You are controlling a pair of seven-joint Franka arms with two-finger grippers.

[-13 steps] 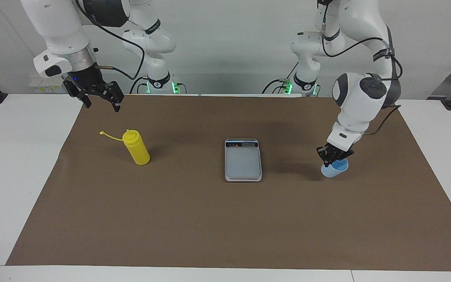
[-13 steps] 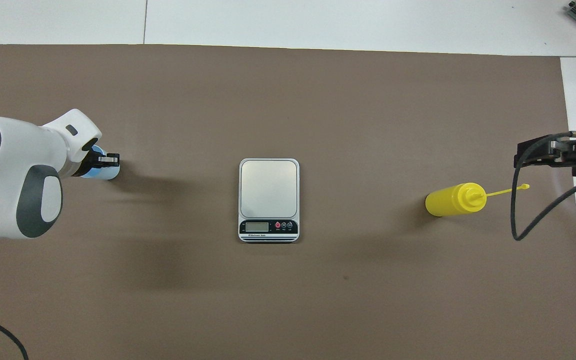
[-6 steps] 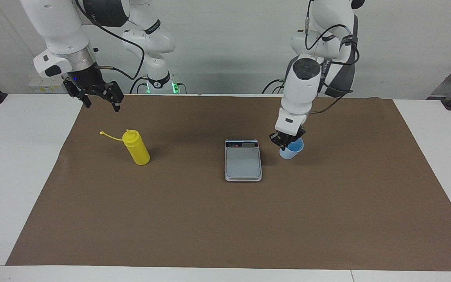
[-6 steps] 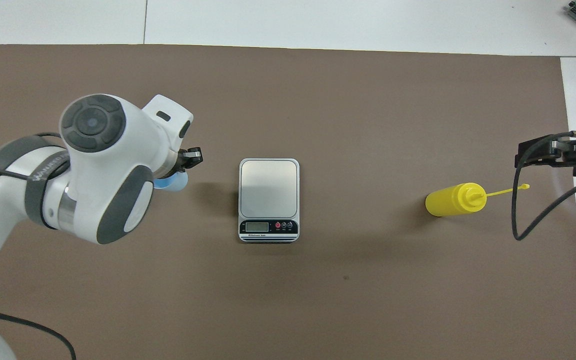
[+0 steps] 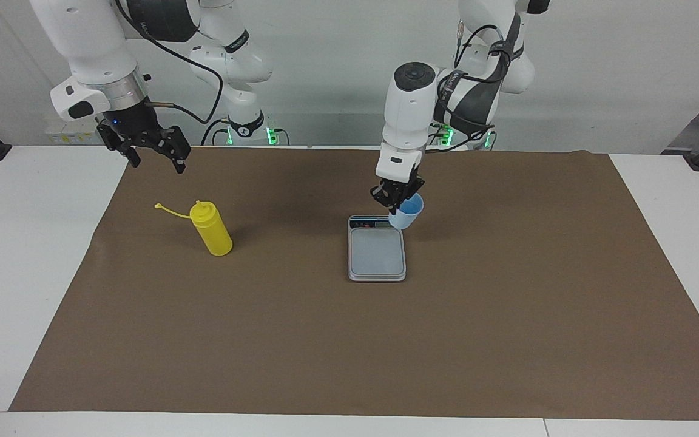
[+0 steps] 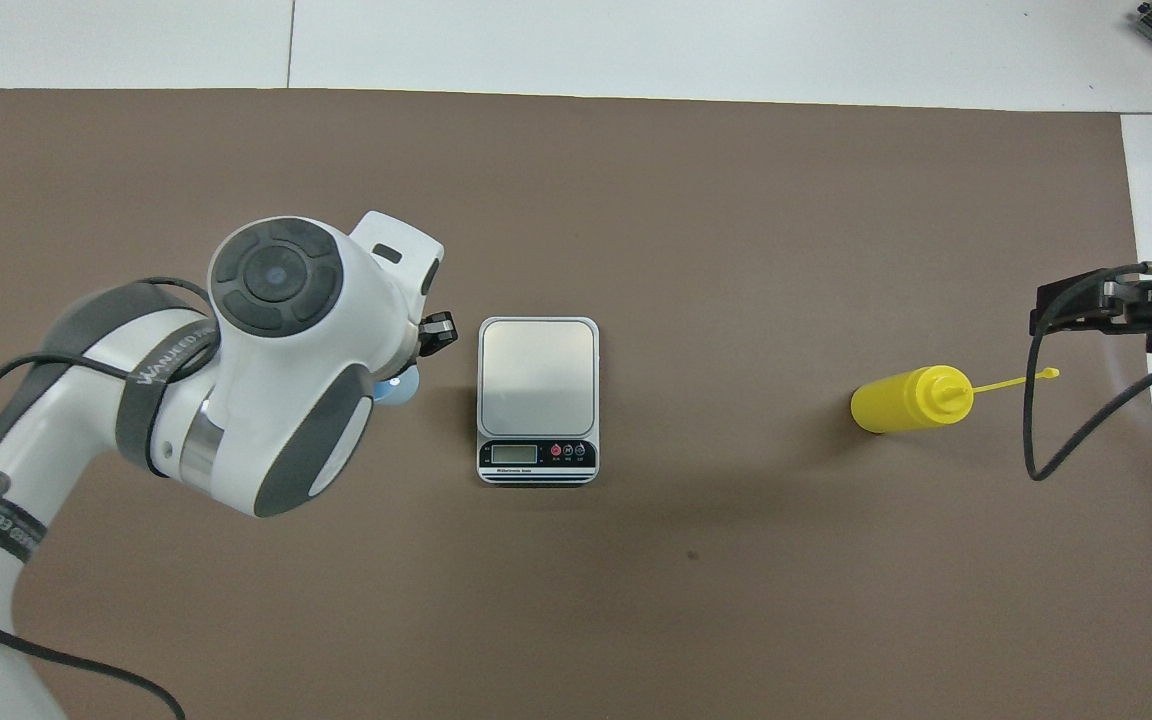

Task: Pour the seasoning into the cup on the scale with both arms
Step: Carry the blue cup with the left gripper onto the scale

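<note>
While our left end effector [image 5: 399, 193] clamps the cup [image 5: 407, 212] beside the scale [image 5: 377, 252], the bottle [image 5: 211, 229] stands untouched. Our right end effector [image 5: 154, 149] waits, fingers apart.

A: Any readable text?
B: One partial — a black band on the left arm [image 6: 176, 345], up the arm from the left gripper [image 6: 433, 333], reads roughly "WANXEED".
A: Scale [image 6: 537, 400] display, buttons?
B: Too small to read — nothing else legible.

White table [image 5: 34, 255] under brown mat [image 5: 325, 340]; scale [image 5: 377, 252], yellow bottle [image 5: 212, 229] on it
</note>
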